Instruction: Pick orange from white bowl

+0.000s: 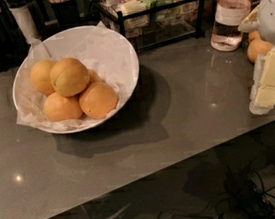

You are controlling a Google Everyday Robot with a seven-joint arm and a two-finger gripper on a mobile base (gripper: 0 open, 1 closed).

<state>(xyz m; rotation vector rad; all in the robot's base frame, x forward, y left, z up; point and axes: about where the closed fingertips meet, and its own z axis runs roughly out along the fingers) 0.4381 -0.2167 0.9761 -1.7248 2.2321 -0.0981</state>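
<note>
Counter (179, 116): grey, glossy, level; it carries the bowl.

Bowl (131, 52): white, wide, standing left of centre on the counter and lined with crinkled paper (104, 50). It holds a pile of fruit.

Gripper (274, 81): at the right edge of the view, high over the counter and well apart from the bowl. It holds nothing from the bowl. It is spread wide.

Orange (69, 76): dull yellow-orange with a crease across its skin. It sits on top of the pile, towards the bowl's left, resting on the brighter oranges (98, 99) around and below it.

Handling, by judgement: the orange looks firm and moderately heavy, with a round, slightly waxy skin that could roll or slip under a shallow pinch. It should bear steady pressure without damage. The best hold is from above, across its widest part, since its upper half stands clear. The neighbours sit close on its right and lower sides, and the paper could catch.
</note>
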